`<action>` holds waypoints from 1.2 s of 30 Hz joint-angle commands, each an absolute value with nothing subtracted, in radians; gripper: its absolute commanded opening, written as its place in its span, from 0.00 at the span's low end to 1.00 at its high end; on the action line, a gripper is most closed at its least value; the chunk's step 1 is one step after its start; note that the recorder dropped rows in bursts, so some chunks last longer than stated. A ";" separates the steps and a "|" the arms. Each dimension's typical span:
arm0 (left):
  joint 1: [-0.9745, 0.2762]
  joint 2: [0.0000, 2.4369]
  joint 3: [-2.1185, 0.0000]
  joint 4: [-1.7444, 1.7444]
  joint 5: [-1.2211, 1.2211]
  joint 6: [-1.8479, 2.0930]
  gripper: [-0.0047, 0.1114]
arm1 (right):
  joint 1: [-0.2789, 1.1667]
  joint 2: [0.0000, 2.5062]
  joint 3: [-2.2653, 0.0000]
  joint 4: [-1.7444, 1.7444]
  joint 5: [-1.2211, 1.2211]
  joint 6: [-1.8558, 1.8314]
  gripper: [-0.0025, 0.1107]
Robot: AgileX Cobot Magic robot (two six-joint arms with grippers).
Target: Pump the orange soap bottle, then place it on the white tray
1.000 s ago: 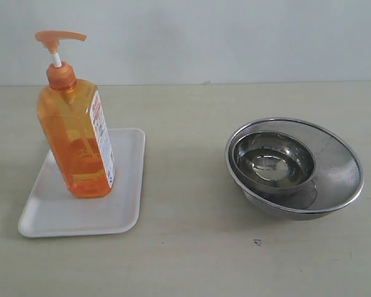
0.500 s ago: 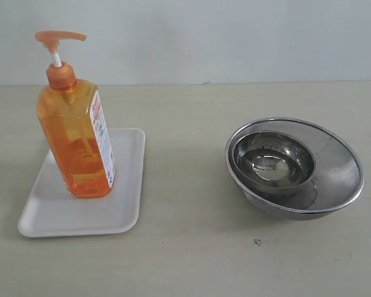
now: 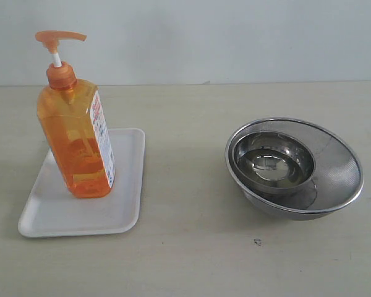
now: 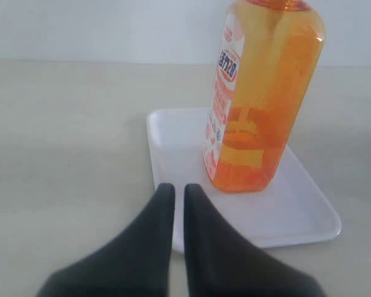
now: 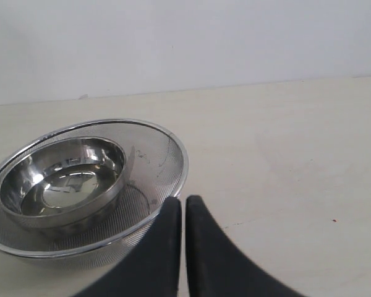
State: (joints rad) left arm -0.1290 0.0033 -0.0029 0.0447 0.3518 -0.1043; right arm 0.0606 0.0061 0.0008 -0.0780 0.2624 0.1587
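The orange soap bottle (image 3: 77,136) stands upright on the white tray (image 3: 120,213) at the left, its pump head raised on the white stem. The left wrist view shows the bottle (image 4: 260,105) on the tray (image 4: 303,213), with my left gripper (image 4: 179,190) shut and empty, a short way from the bottle, its tips over the tray's rim. My right gripper (image 5: 183,203) is shut and empty beside the steel bowls. Neither gripper appears in the exterior view.
A small steel bowl (image 3: 273,162) sits inside a larger mesh steel bowl (image 3: 340,167) at the right, seen as the nested bowls (image 5: 62,179) in the right wrist view. A small dark mark (image 3: 257,242) lies on the beige table (image 3: 185,124).
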 commanded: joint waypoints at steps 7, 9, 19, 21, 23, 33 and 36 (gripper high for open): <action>-0.128 0.000 0.000 0.049 0.355 -0.106 0.08 | 0.056 0.000 0.000 -0.085 0.259 0.159 0.02; -0.128 0.000 0.000 0.049 0.355 -0.106 0.08 | 0.056 0.000 0.000 -0.085 0.257 0.159 0.02; -0.128 0.000 0.000 0.049 0.355 -0.106 0.08 | 0.056 0.000 0.000 -0.085 0.246 0.159 0.02; -0.128 0.000 0.000 0.049 0.355 -0.106 0.08 | 0.056 0.000 0.000 -0.085 0.246 0.159 0.02; -0.128 0.000 0.000 0.049 0.355 -0.106 0.08 | 0.056 0.000 0.000 -0.085 0.246 0.159 0.02; -0.128 0.000 0.000 0.049 0.355 -0.106 0.08 | 0.056 0.000 0.000 -0.085 0.246 0.159 0.02; -0.128 0.000 0.000 0.049 0.355 -0.106 0.08 | 0.056 0.000 0.000 -0.085 0.246 0.159 0.02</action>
